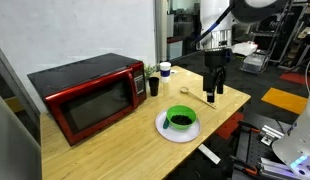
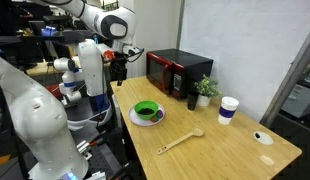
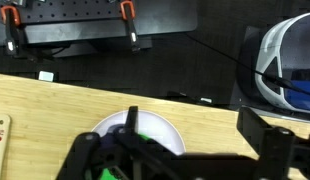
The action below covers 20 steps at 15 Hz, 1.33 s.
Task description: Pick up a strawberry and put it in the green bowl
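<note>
The table [image 1: 105, 150] is made of light wood. A big red microwave [image 1: 90, 95] stands on one end. Near it are a small plant in a pot [image 2: 205, 90] and a white cup [image 2: 228, 109]. A white plate [image 2: 158, 120] and a wooden spoon [image 2: 182, 140] lie on the wood too.

Bright green bowl [image 1: 180, 118] — dark inside, white plate [image 1: 165, 132], glossy red microwave [image 1: 90, 97], pale wood table [image 1: 115, 155], black claw [image 1: 214, 96].

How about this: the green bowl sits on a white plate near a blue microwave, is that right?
Not quite. The microwave is red, not blue, as both exterior views show. The green bowl does sit on the white plate.
</note>
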Available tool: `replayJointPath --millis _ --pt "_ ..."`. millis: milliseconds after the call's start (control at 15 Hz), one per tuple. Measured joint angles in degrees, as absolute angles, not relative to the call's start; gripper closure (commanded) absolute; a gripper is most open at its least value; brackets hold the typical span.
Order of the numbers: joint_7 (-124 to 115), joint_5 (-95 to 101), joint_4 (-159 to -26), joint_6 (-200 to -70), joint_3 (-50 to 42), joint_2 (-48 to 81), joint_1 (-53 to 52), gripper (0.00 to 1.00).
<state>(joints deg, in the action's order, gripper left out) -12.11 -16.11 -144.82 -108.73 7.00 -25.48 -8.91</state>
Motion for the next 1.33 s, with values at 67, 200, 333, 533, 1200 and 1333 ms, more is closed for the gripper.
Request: replayJointPath --millis 67,200,333,533,1200,1333 --pt "-10.45 -14.74 -144.82 -107.75 5.94 -25.7 -8.24 0.0" --pt "-5.32 -10.89 -144.61 -104.65 3.12 -26.63 -6.61 0.0" --pt "1.66 -5.93 -143.41 -100.32 -0.15 -27.52 -4.75 0.0" --pt "14.27 2.33 -139.35 -93.76 -5.22 -27.52 -2.34 0.0" --pt "52.66 11.58 -125.89 -93.22 -15.99 -13.6 -1.17 0.0" --pt "53.41 11.58 -125.09 -93.24 -15.98 -12.23 -1.17 0.0"
